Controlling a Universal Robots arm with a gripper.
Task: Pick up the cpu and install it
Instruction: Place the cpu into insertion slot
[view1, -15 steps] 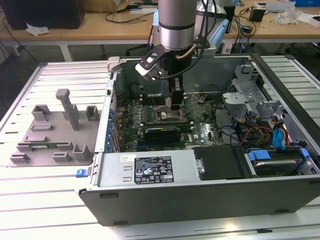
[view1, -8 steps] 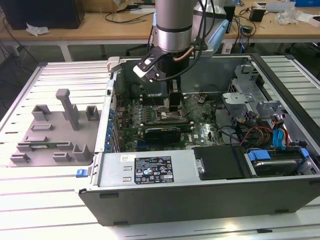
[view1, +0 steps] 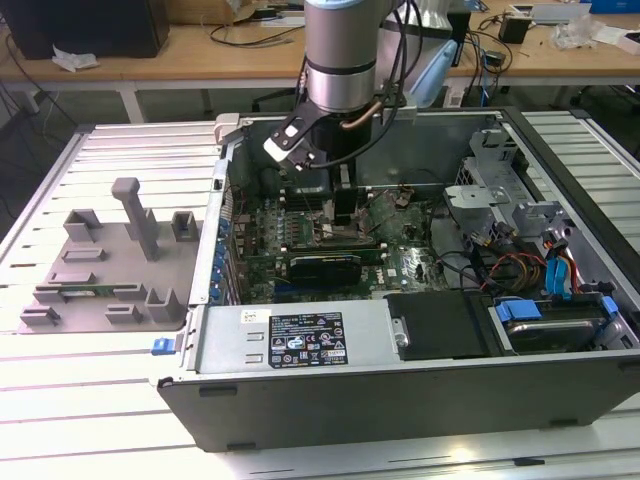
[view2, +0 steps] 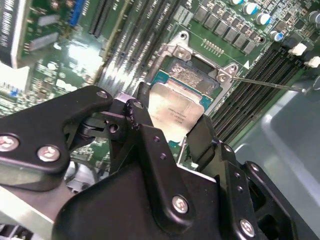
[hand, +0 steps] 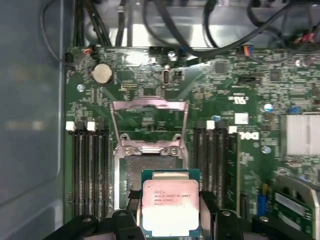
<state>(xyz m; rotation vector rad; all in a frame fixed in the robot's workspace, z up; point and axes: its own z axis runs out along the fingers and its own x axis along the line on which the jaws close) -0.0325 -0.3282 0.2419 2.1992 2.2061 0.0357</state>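
The gripper (view2: 172, 122) is down inside the open computer case (view1: 400, 400), over the far middle of the motherboard (hand: 260, 100), with the arm (view1: 340, 50) standing almost straight up above it in the exterior view. Its two black fingers (view2: 145, 135) are pinching the cpu (hand: 171, 207) by two opposite edges. The chip therefore sits squarely between them, silvery top facing up and its pale green rim showing on the free sides. In both wrist views the cpu hangs just above the socket (hand: 148, 162), low over the board, and I cannot tell whether any edge already touches the frame. The hinged metal plate (hand: 149, 107) is swung back and stands tilted up beyond the socket, leaving the grey contact field bare. What matters is the alignment: in the first wrist view the chip's edges run close to parallel with the socket's sides and with the memory slots (hand: 90, 165) flanking it. The chip covers only the part of the opening nearest the fingers, so the rest of the socket lies ahead of it, towards the open plate. In the second wrist view the chip looks slightly tilted against the frame, though the slanted camera may account for that.
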